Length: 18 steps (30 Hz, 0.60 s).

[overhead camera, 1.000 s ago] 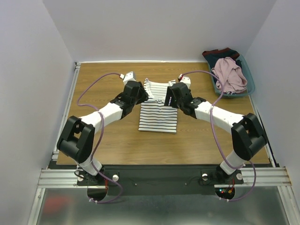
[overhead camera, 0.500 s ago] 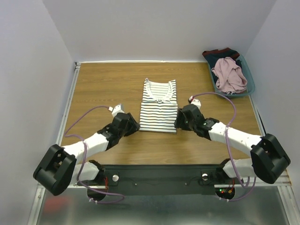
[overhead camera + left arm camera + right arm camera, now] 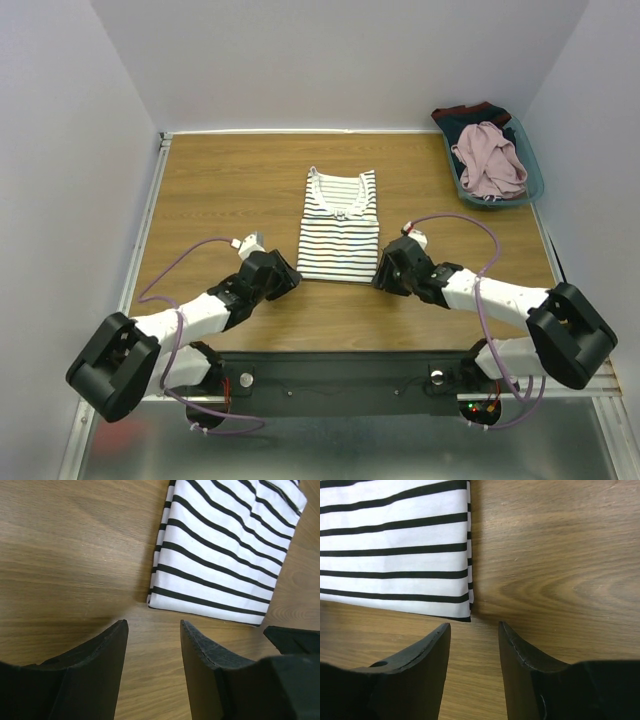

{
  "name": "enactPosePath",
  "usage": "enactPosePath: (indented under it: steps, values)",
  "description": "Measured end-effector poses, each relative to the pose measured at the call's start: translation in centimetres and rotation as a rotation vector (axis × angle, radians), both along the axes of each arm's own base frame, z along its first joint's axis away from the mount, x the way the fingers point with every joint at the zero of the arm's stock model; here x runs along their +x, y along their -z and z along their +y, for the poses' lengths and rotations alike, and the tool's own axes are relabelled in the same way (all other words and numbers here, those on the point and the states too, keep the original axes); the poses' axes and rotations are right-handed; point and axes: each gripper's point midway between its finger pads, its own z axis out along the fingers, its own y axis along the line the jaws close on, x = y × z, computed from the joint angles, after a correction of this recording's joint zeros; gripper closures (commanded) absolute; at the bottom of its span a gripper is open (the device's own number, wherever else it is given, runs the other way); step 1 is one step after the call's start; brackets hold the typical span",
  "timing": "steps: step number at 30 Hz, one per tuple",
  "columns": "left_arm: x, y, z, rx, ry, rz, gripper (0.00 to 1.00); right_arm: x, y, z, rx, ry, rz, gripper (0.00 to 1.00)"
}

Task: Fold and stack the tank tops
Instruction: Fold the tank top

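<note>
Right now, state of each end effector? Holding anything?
Left end effector: open, empty, just short of the striped tank top at its near left corner.
Right end effector: open, empty, just short of its near right corner.

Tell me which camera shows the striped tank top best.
The top external view: the whole striped tank top lies flat, neckline to hem. The left wrist view shows only its near left portion, the right wrist view only its near right corner.

Looks like a robotics lab cell: boxed in by plain white walls (image 3: 60, 150), wood-grain surface (image 3: 220, 185), aluminium rails (image 3: 150, 212) along its edges, two robot arms (image 3: 200, 314).
</note>
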Motion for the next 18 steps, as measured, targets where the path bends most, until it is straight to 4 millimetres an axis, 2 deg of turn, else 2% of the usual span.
enactPosePath:
  steps: [4, 12, 18]
  values:
    - [0.2, 1.4, -0.2, 0.017, -0.002, 0.027, 0.44, -0.2, 1.0, 0.3, 0.008, 0.009, 0.028, 0.53]
    - [1.5, 1.3, -1.3, -0.003, 0.003, 0.003, 0.47, 0.3, 0.9, 0.8, 0.037, 0.020, 0.016, 0.55]
    - [1.9, 1.5, -1.5, 0.006, 0.005, 0.001, 0.54, 0.6, 1.2, 1.0, 0.041, 0.028, 0.015, 0.60]
